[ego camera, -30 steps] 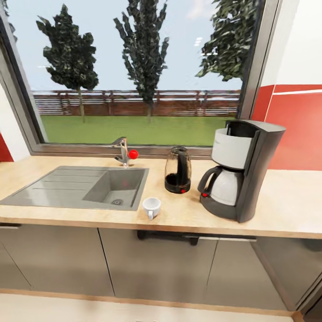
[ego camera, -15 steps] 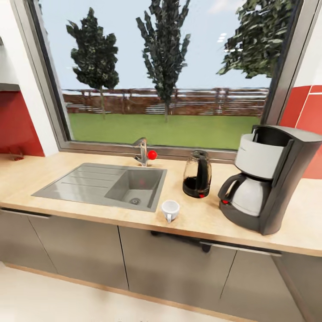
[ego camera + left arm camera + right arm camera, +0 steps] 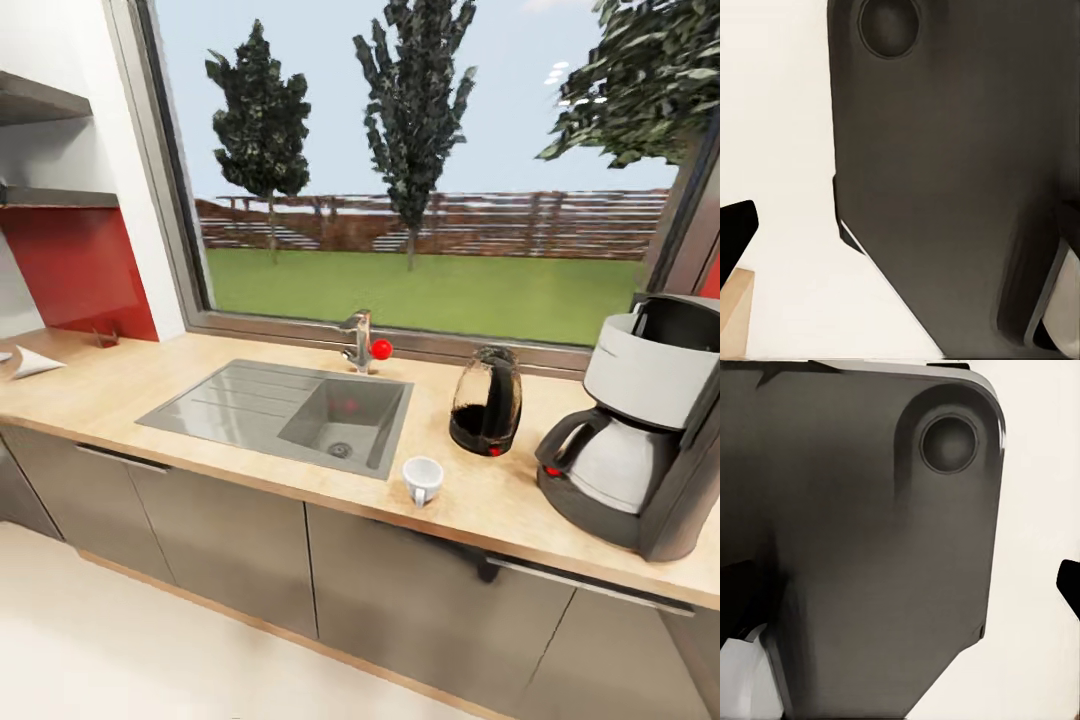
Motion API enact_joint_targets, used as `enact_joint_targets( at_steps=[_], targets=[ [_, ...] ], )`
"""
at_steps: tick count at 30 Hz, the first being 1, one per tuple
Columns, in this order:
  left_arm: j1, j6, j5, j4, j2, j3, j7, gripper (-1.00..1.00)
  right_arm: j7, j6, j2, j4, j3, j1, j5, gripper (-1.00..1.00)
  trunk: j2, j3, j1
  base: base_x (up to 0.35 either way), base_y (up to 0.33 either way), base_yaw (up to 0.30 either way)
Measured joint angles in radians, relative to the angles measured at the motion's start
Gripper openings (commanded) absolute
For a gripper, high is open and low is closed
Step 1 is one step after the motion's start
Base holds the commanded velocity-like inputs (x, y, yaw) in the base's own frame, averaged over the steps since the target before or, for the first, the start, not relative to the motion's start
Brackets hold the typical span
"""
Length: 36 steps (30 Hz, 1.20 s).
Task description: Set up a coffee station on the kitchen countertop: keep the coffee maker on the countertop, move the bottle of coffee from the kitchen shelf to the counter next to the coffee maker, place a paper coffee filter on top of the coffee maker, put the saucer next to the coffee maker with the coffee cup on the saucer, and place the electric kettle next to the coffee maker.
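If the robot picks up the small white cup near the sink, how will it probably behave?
The cup looks small and thin-walled, so probably light and breakable. It stands upright on the counter on a narrower foot, so a sideways push might tip it. Its glossy surface could be slippery; the handle may give better hold.

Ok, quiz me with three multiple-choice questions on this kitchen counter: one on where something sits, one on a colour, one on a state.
1. Where is the small white coffee cup?
A. in the grey sink basin
B. on the wooden countertop in front of the dark glass electric kettle
C. on top of the black coffee maker

2. What colour is the knob on the metal faucet?
A. red
B. blue
C. green

3. The cup stands:
A. upside down
B. on its side
C. upright

Answers: B, it stands on the countertop before the kettle; A, a red ball shows on the faucet; C, its opening faces up.
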Motion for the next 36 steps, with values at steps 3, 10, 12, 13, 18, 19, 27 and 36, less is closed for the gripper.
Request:
enact_joint_targets(
  at_steps=[3, 10, 12, 13, 18, 19, 27, 36],
  targets=[
    [-0.001, 0.0, 0.003, 0.0, 0.0, 0.0, 0.001, 1.0, 0.0, 0.0, 0.0, 0.0, 0.0, 0.0, 0.0, 1.0, 0.021, 0.007, -0.012, 0.0, 0.0, 0.26],
    [-0.001, 0.0, 0.004, 0.0, 0.0, 0.0, 0.001, 1.0, 0.0, 0.0, 0.0, 0.0, 0.0, 0.0, 0.0, 1.0, 0.07, 0.024, -0.038, 0.0, 0.0, 0.26],
    [-0.001, 0.0, 0.004, 0.0, 0.0, 0.0, 0.001, 1.0, 0.0, 0.0, 0.0, 0.0, 0.0, 0.0, 0.0, 1.0, 0.084, 0.029, -0.046, 0.0, 0.0, 0.26],
    [-0.001, 0.0, 0.004, 0.0, 0.0, 0.0, 0.001, 1.0, 0.0, 0.0, 0.0, 0.0, 0.0, 0.0, 0.0, 1.0, 0.091, 0.032, -0.05, 0.0, 0.0, 0.26],
    [-0.001, 0.0, 0.005, 0.0, 0.001, 0.0, 0.001, 1.0, 0.0, 0.0, 0.001, 0.0, 0.0, 0.0, 0.0, 1.0, 0.126, 0.044, -0.069, 0.0, 0.0, 0.261],
    [-0.001, 0.0, 0.004, 0.001, 0.001, 0.0, 0.001, 1.0, 0.0, -0.001, 0.001, 0.0, 0.0, 0.0, 0.0, 1.0, 0.133, 0.046, -0.073, 0.0, 0.0, 0.265],
    [-0.001, 0.0, 0.005, 0.001, 0.002, 0.0, 0.001, 1.0, 0.0, -0.001, 0.002, 0.0, 0.0, 0.0, 0.0, 1.0, 0.189, 0.068, -0.104, 0.0, 0.0, 0.272],
    [-0.001, 0.0, 0.005, 0.001, 0.001, 0.0, 0.002, 1.0, 0.0, -0.001, 0.002, 0.0, 0.0, 0.0, 0.0, 1.0, 0.252, 0.093, -0.138, 0.0, 0.0, 0.276]
  ],
)
